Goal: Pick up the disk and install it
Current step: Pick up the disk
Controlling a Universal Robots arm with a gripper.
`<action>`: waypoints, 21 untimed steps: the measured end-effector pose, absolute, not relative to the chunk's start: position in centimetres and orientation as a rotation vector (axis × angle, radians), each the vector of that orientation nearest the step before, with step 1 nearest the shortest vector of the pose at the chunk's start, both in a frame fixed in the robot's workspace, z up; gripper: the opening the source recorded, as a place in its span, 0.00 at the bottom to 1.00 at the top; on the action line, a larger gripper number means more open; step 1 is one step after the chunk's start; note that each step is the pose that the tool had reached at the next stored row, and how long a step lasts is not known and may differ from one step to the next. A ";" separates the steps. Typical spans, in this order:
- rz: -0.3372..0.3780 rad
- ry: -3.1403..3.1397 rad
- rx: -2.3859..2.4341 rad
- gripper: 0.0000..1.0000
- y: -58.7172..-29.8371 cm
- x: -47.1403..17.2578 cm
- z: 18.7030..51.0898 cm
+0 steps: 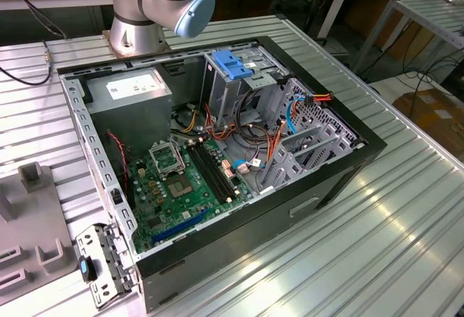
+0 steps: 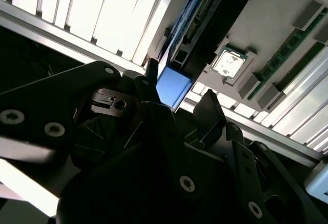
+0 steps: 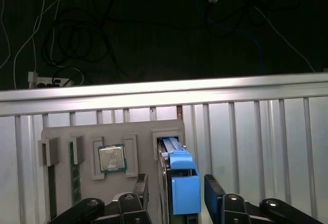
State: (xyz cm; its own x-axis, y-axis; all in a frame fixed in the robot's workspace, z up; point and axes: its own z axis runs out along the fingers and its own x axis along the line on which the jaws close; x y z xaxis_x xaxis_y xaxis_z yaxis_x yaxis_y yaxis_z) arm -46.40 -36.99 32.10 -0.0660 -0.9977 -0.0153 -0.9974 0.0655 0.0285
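Note:
The disk [image 3: 180, 183] stands on edge in a slot of a grey parts holder [image 3: 61, 137], its blue carrier rail facing the first wrist camera. My gripper [image 3: 177, 193] is open and straddles the disk. One dark fingertip [image 3: 141, 187] stands on each side, with a narrow gap to the disk. In the second wrist view the rail's blue end [image 2: 171, 86] shows between the same fingers, with the gripper [image 2: 182, 93] around it. Nothing is lifted; the disk rests in its slot.
A processor chip [image 3: 111, 158] and a memory stick [image 3: 75, 175] sit in the holder beside the disk. In the exterior view the open computer case [image 1: 348, 165] lies on the ribbed metal table, with its drive cage and blue latch plate [image 1: 233, 64] at the back. The arm's base [image 1: 138, 27] stands behind it.

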 end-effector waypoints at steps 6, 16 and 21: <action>-0.038 -2.288 2.151 0.56 -37.0 -46.6 31.1; -0.031 -2.288 2.158 0.56 -36.5 -46.7 30.8; -0.031 -2.288 2.158 0.56 -36.3 -46.7 30.4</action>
